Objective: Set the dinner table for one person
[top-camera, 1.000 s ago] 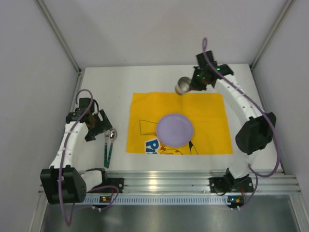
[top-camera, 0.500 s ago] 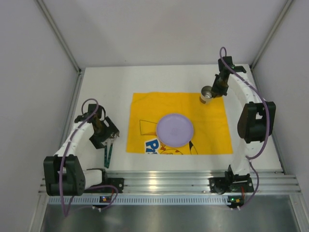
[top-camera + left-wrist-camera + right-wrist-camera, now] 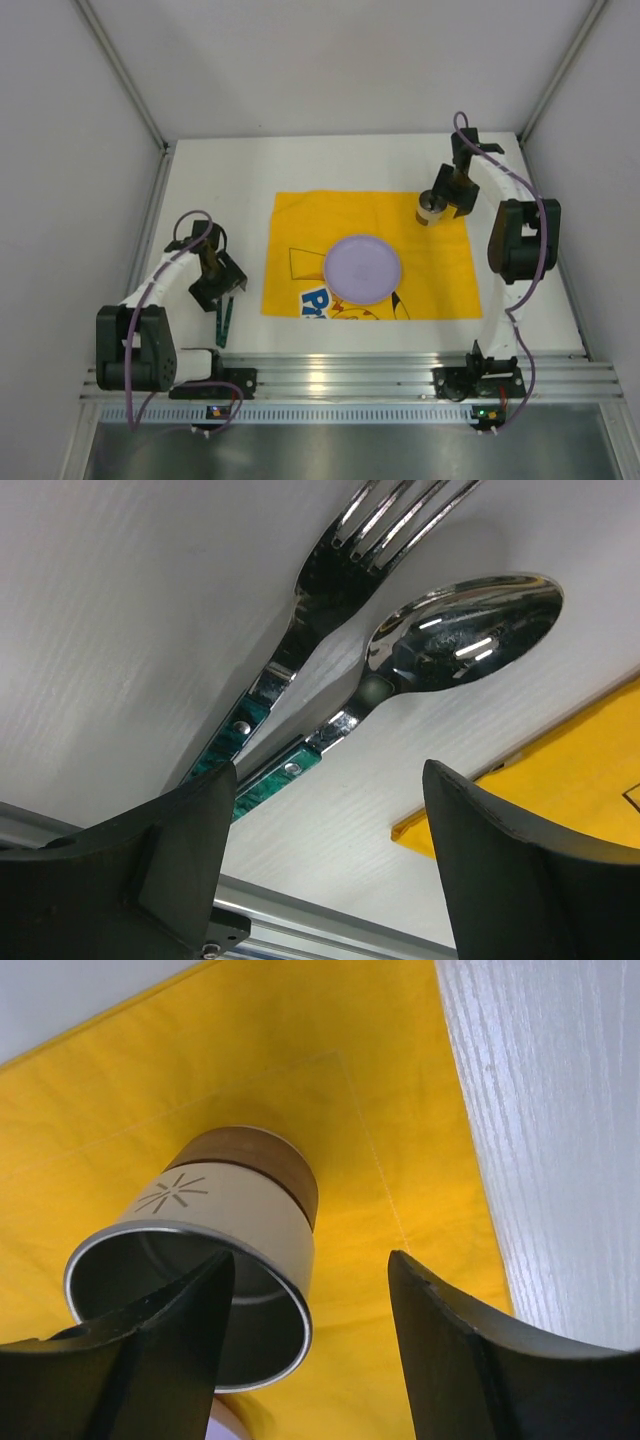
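On the white dinner table lies a yellow cloth with a purple plate on it. A beige and brown metal cup stands upright on the cloth's far right corner. My right gripper is open just above it, one finger over the cup's mouth and the other outside its wall. A fork and a spoon with green handles lie side by side left of the cloth. My left gripper hovers open over their handles, holding nothing.
A ribbed aluminium rail runs along the near edge, just in front of the cutlery handles. Grey walls close in the table on three sides. The cloth's left edge lies close to the spoon.
The right arm carried the cup from behind the cloth to its far right corner, stood it up and opened its jaws. The left gripper dropped toward the near edge over the cutlery.
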